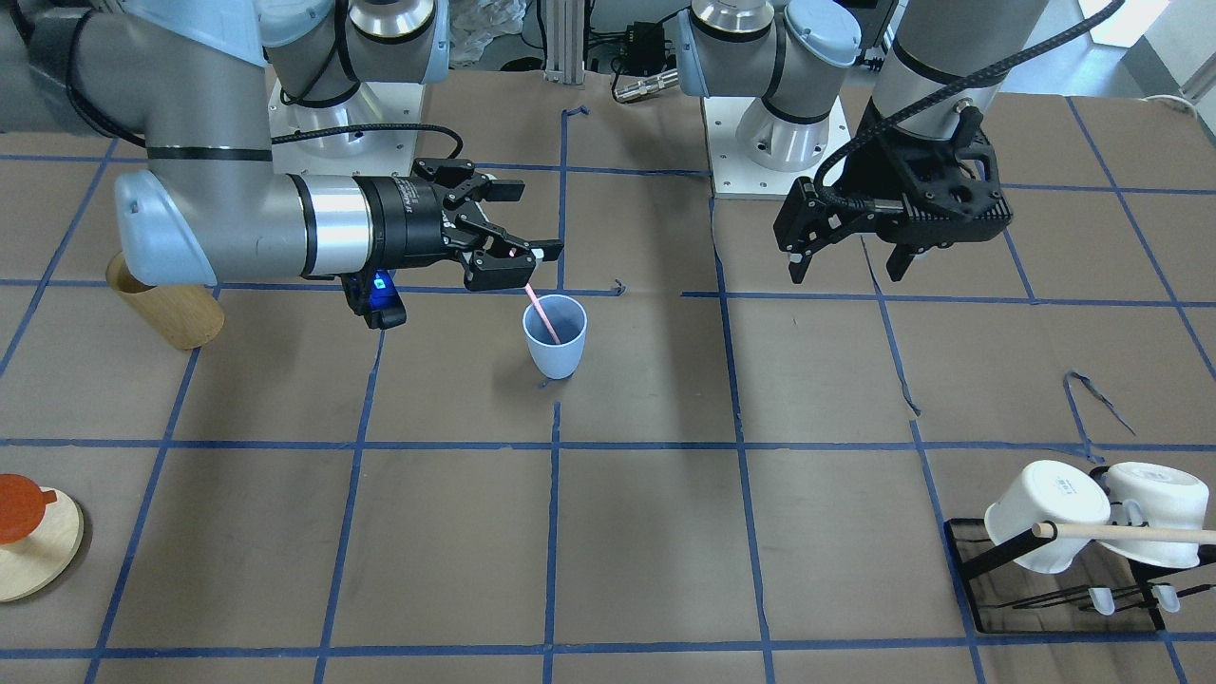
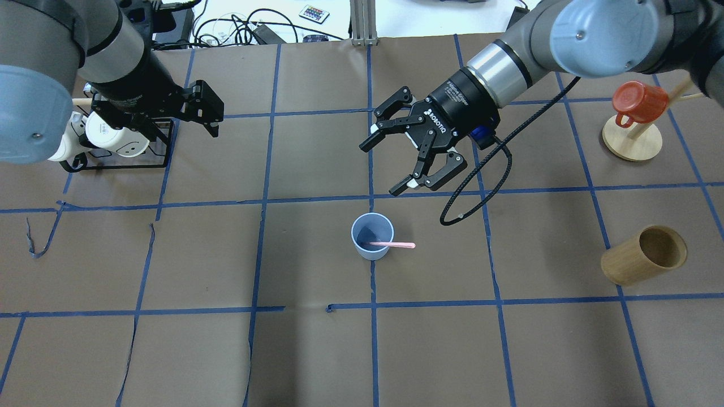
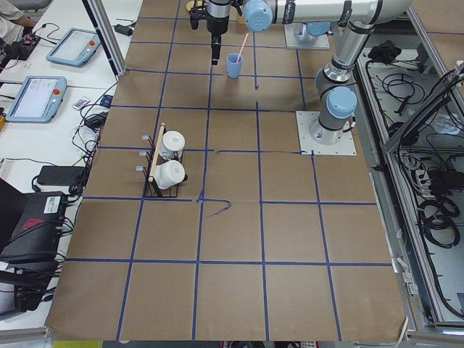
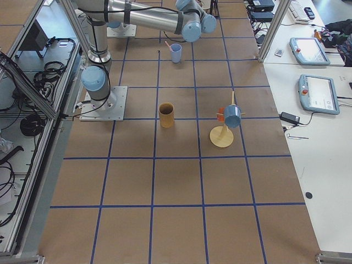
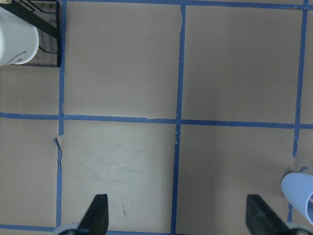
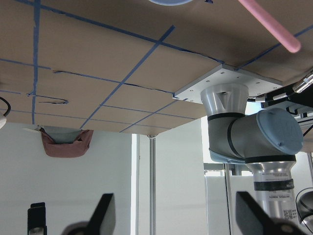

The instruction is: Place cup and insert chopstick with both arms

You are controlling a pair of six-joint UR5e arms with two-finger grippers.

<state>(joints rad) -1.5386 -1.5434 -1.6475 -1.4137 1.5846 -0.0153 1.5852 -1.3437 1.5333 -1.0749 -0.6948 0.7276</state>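
Note:
The light-blue cup [image 1: 555, 340] stands upright near the table's middle and also shows in the overhead view [image 2: 365, 249]. The pale-pink chopstick [image 1: 541, 313] [image 2: 396, 245] leans inside it, with its top end over the rim toward the right arm. My right gripper [image 2: 379, 169] is open and empty, just beyond the cup and above it, with its lower finger well clear of the stick's top. In the right wrist view both fingertips [image 6: 105, 215] stand wide apart and the chopstick [image 6: 271, 22] is free. My left gripper [image 1: 845, 274] is open and empty, hovering well away from the cup [image 5: 299, 188].
A tan wooden cup [image 2: 645, 254] stands upright at the right side. A red mug hangs on a wooden stand [image 2: 632, 141] behind it. A black rack [image 1: 988, 608] with two white mugs and a wooden dowel [image 1: 1130, 534] stands on the left arm's side.

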